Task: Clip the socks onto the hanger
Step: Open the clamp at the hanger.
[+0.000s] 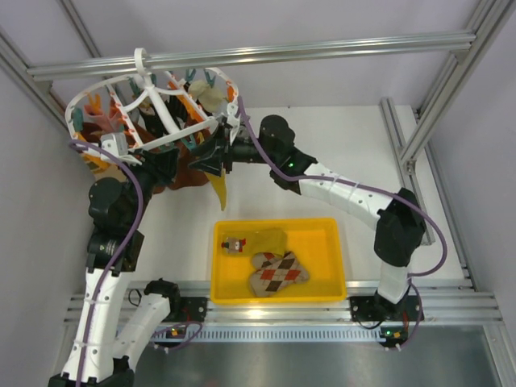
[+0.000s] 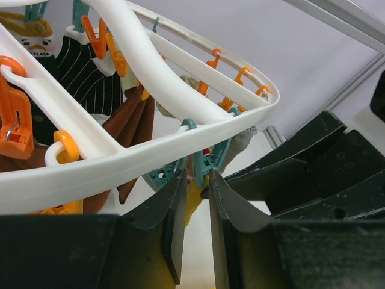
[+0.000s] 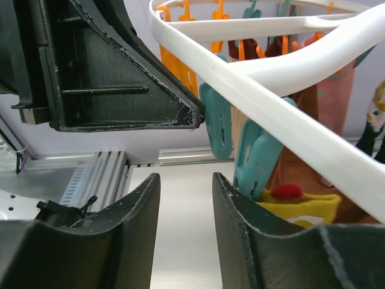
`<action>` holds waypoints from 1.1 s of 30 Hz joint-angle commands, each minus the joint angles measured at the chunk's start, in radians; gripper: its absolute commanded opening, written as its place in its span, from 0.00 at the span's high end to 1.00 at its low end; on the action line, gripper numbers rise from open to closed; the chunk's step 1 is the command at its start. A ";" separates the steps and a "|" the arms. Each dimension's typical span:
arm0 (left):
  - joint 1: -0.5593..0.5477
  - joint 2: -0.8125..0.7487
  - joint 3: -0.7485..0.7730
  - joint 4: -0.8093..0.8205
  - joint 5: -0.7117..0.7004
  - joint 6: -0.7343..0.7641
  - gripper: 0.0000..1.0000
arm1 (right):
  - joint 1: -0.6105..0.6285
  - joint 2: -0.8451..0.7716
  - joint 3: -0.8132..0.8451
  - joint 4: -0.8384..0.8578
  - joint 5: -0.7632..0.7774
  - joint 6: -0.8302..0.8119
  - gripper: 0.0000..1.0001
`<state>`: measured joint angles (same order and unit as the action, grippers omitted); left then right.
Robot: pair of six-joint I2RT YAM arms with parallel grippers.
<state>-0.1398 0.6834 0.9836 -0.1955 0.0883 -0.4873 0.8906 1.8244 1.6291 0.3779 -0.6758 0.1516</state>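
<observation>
We have two grippers raised to the rim of the one white hanger (image 2: 150,158), facing each other and almost touching. The left gripper (image 2: 195,179) has its fingers drawn close, with only a thin slit between them. Mustard fabric shows in that slit, but we cannot tell whether the fingers are pinching it. Two teal clips (image 2: 209,161) hang from the rim directly above its fingertips. The right gripper (image 3: 186,176) is spread apart with nothing between its fingers, and in its own wrist view we again count two teal clips just to its right.

One mustard-yellow sock (image 1: 218,192) dangles right below the spot where the grippers meet. One rust-brown sock (image 1: 187,176) hangs just beside it, under the left gripper. Well away from both grippers, toward the arm bases, one yellow bin (image 1: 322,242) rests on the table (image 1: 347,145). Inside it we count one argyle sock (image 1: 278,272) lying flat and one smaller brown bundle (image 1: 234,244) set apart from it.
</observation>
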 commanded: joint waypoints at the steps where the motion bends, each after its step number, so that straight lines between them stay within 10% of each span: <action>1: 0.003 0.002 0.039 0.011 -0.005 0.013 0.74 | 0.031 0.012 0.069 0.085 -0.008 0.017 0.60; 24: 0.005 0.007 0.047 -0.004 -0.002 0.000 0.75 | 0.079 0.148 0.121 0.202 0.206 0.035 0.51; 33: 0.003 0.008 0.053 -0.030 -0.024 -0.005 0.74 | 0.088 0.156 0.132 0.250 0.185 0.040 0.64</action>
<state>-0.1398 0.6903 0.9955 -0.2264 0.0856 -0.4881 0.9657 1.9747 1.6981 0.5400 -0.4831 0.1844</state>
